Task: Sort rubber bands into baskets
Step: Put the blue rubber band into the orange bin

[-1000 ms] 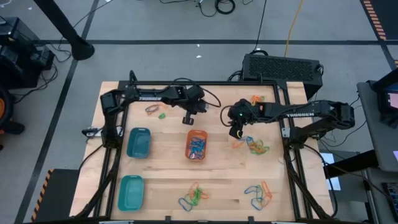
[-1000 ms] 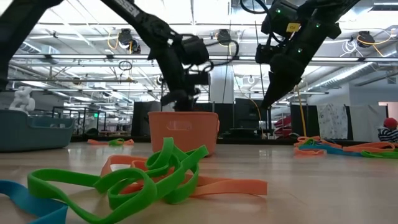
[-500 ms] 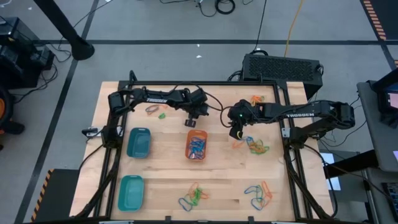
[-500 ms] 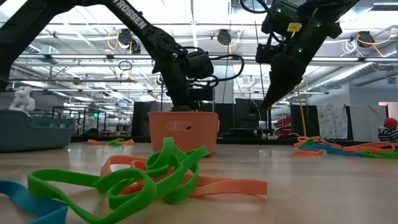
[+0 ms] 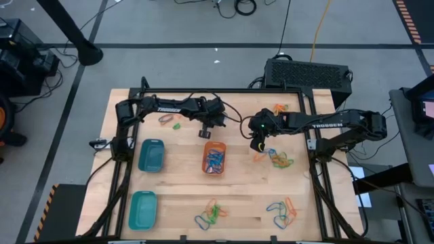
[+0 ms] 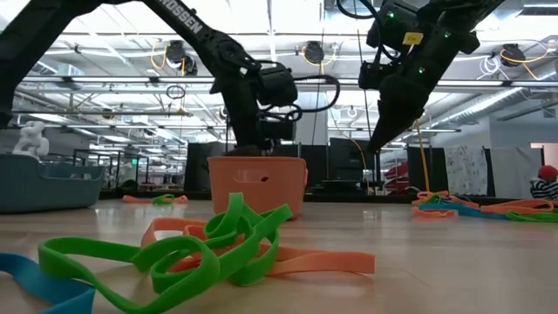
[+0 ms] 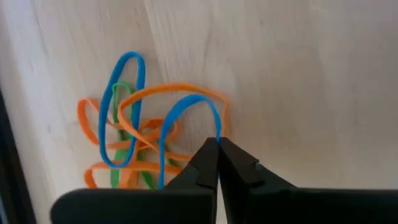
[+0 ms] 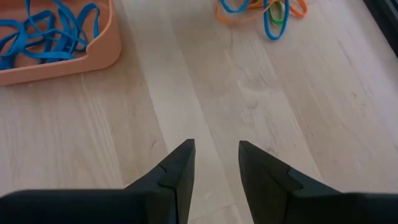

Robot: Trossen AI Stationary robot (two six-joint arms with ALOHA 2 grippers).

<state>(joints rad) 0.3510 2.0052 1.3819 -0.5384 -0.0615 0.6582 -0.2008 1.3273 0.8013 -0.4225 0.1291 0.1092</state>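
Left gripper (image 7: 217,144): clamped on blue band (image 7: 186,112), just off orange basket (image 5: 214,157) far rim; table-centre. Right gripper (image 8: 214,155): parted, empty.

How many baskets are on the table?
3: the orange basket in the middle, one teal basket to its left, and another teal basket near the front-left corner.

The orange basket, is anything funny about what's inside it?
Nothing is spilled or broken. The orange basket sits flat on the table and holds mostly blue rubber bands. The messy part is outside it: tangled piles of mixed-colour bands lie loose on the wood, not sorted yet.
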